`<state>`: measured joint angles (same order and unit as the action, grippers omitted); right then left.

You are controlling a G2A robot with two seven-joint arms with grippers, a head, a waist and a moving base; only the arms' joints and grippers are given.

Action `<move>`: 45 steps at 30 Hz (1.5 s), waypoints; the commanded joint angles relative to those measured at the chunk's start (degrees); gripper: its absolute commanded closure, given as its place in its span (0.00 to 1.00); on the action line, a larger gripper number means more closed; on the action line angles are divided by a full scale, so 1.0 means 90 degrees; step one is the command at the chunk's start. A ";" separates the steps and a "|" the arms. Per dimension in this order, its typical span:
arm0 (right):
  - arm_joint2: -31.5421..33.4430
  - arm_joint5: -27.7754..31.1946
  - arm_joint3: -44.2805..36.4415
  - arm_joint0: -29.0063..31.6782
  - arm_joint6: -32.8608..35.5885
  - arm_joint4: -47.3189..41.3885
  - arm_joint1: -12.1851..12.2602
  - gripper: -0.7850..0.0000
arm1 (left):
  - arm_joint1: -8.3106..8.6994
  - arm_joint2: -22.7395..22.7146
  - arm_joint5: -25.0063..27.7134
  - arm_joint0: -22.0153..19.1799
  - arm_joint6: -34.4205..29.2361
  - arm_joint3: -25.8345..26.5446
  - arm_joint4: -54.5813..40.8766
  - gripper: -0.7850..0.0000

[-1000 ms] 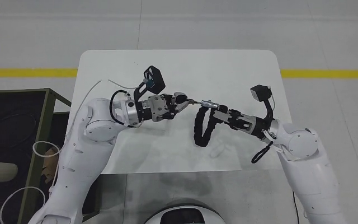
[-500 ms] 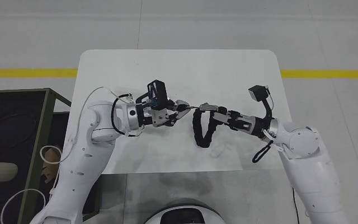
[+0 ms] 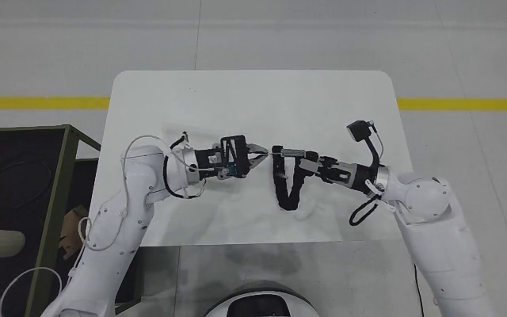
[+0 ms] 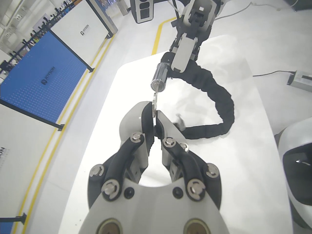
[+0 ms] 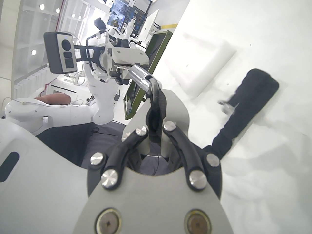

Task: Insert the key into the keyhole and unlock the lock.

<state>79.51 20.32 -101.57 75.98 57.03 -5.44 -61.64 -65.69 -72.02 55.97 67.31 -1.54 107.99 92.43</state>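
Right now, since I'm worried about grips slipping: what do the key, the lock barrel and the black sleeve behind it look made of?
Key: thin flat metal, dull silver, possibly steel or plated brass.
Lock barrel: polished metal, chrome-like, with bright reflections along its side.
Sleeve: matte black fabric, probably woven, wrinkled along its bends.

I've rolled the left wrist over, so its camera [image 3: 234, 145] has swung from the far side to sit above the left end effector [image 3: 252, 154]. The right end effector [image 3: 307, 156] has kept the lock [image 3: 287, 150] in about the same place, and the key [image 4: 154, 103] now meets its keyhole end.
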 commanded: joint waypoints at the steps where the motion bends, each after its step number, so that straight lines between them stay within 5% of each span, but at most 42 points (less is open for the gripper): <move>1: -0.0011 -0.0060 0.0018 -0.0016 -0.0051 0.0013 0.0001 1.00 | 0.0016 0.0025 -0.0123 0.0030 0.0481 -0.0157 0.0491 1.00; 6: 0.0024 -0.0307 0.0072 -0.0044 -0.0375 0.0380 0.0012 1.00 | -0.0041 -0.0155 -0.0793 0.0100 0.0632 -0.0714 -0.0188 1.00; 7: 0.0031 -0.0396 0.0056 -0.0041 -0.0475 0.0615 0.0017 1.00 | -0.0064 -0.0195 -0.0943 0.0104 0.0456 -0.0790 -0.0504 0.72; 9: 0.0040 -0.0603 0.0016 -0.0019 -0.0724 0.1055 0.0024 1.00 | -0.0111 -0.0257 -0.1105 0.0145 0.0041 -0.0929 -0.1443 0.00; 12: 0.0034 -0.1016 -0.0076 0.0038 -0.1114 0.1910 0.0037 1.00 | -0.0178 -0.0469 -0.1586 0.0219 -0.0731 -0.0909 -0.3854 0.00; 18: -0.0278 -0.1682 -0.0105 0.0007 -0.1555 0.2828 0.0005 1.00 | -0.0259 -0.0915 -0.4145 0.0670 -0.2314 -0.0276 -0.8523 0.00; 23: -0.0643 -0.1914 0.0175 -0.0172 -0.1818 0.2991 -0.0067 1.00 | -0.0239 -0.0733 -0.3794 0.1027 -0.3175 -0.0083 -0.8974 0.00; 24: -0.0698 -0.1971 0.0248 -0.0222 -0.1785 0.2952 -0.0080 0.60 | -0.0239 -0.0733 -0.3794 0.1027 -0.3175 -0.0083 -0.8974 0.00; 25: -0.0757 -0.2079 0.0340 -0.0283 -0.1752 0.2923 -0.0096 0.01 | -0.0239 -0.0733 -0.3794 0.1027 -0.3175 -0.0083 -0.8974 0.00; 36: -0.0934 -0.2769 0.0393 -0.0441 -0.1853 0.3367 -0.0156 0.00 | -0.0239 -0.0733 -0.3794 0.1027 -0.3175 -0.0083 -0.8974 0.00; 45: -0.0824 -0.2591 0.0034 -0.0141 -0.2303 0.3110 -0.0180 0.01 | -0.0239 -0.0733 -0.3794 0.1027 -0.3175 -0.0083 -0.8974 0.00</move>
<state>72.09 -3.01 -101.23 74.68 36.34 22.59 -63.25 -67.84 -78.61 21.82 76.55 -30.11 107.24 11.66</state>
